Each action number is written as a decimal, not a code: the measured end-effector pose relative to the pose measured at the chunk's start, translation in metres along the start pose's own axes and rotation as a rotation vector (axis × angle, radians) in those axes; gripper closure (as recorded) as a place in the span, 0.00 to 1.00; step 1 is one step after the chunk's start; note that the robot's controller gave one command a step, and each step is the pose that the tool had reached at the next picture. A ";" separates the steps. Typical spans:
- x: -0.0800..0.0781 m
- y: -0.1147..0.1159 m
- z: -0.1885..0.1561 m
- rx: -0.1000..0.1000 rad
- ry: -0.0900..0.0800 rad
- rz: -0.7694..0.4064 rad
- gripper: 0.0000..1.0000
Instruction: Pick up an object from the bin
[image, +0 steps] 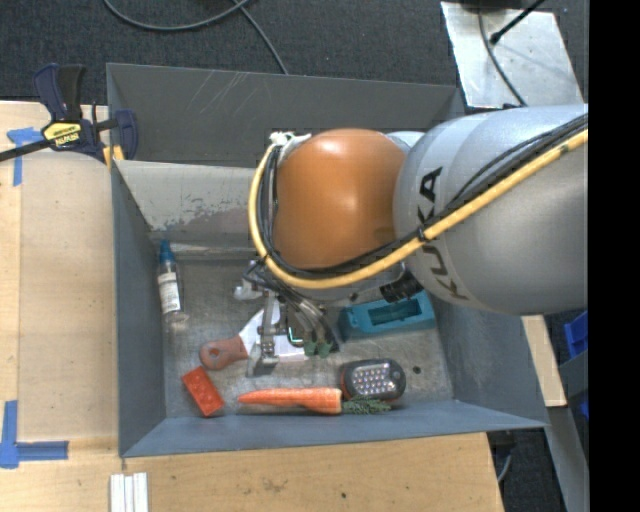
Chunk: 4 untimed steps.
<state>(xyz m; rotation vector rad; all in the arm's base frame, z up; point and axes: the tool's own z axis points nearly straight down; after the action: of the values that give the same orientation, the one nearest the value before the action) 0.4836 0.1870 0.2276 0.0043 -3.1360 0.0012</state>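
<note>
Plainly, the pick is not yet done. The hand (268, 352) is low inside the grey bin (135, 330), just above the orange carrot (290, 400) that lies along the bin's near wall, and nothing is lifted clear of the bin floor. Whether the hand is open or closed I cannot tell, since the arm's orange cover (335, 195) and its cables hide much of it.

Directly under the hand, just above the carrot's middle, lies a small white flat piece (288, 346). It looks the likeliest target, though I cannot make out what it is. Above the carrot's left tip, a reddish-brown piece with a rounded end (222, 352) lies close beside the hand; I cannot tell whether they touch. A red brick-like block (202, 391) sits just left of the carrot. A black oval thing with a dotted face (372, 380) sits just beside the carrot's leafy right end. A blue tray-like box (392, 314) lies above and to the right of the carrot, and a small clear bottle (169, 288) well above and to its left.

As I judge it, the reach down into the bin is made. What is left is to close on a thing, make sure of the hold, and raise it out of the bin.
</note>
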 end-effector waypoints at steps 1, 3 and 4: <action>-0.002 -0.001 -0.004 -0.002 -0.008 0.002 0.00; -0.034 0.003 0.091 -0.001 -0.013 -0.301 0.00; -0.065 0.000 0.145 -0.003 -0.018 -0.464 1.00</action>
<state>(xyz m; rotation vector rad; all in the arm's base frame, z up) 0.5481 0.1873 0.0822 0.7300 -3.0683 -0.0048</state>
